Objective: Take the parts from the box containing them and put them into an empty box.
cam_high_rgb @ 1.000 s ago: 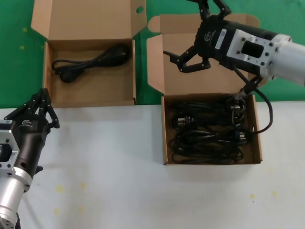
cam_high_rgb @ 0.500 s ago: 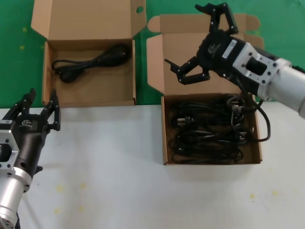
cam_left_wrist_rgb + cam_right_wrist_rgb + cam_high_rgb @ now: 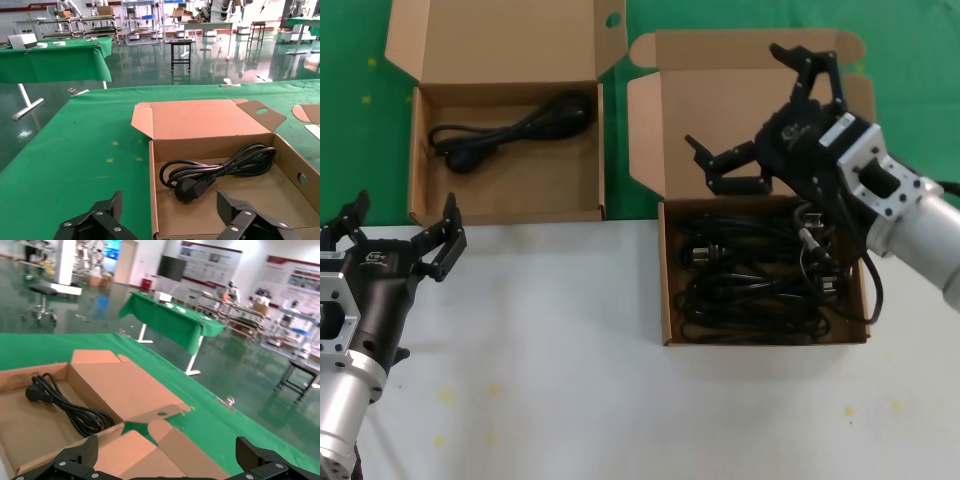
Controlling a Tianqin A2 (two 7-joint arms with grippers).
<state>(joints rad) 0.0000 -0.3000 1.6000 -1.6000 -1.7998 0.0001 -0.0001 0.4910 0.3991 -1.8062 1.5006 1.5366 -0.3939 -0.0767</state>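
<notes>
Jaws spread wide and empty on right gripper (image 3: 767, 117), held over source box (image 3: 665, 290) rear edge; left gripper (image 3: 393, 225) likewise, at desk's left edge.

A green cloth (image 3: 340, 150) covers the frame's upper part, a white tabletop (image 3: 550, 380) the lower.

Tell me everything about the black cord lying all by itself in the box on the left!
The lone power cord is thin, black and rubbery-looking, gathered into a long loose coil. One end has a chunky moulded plug. It lies flat on the floor of the plain-lidded cardboard box, toward the back wall by the open lid. Nothing grips it; only the box floor touches it.
</notes>
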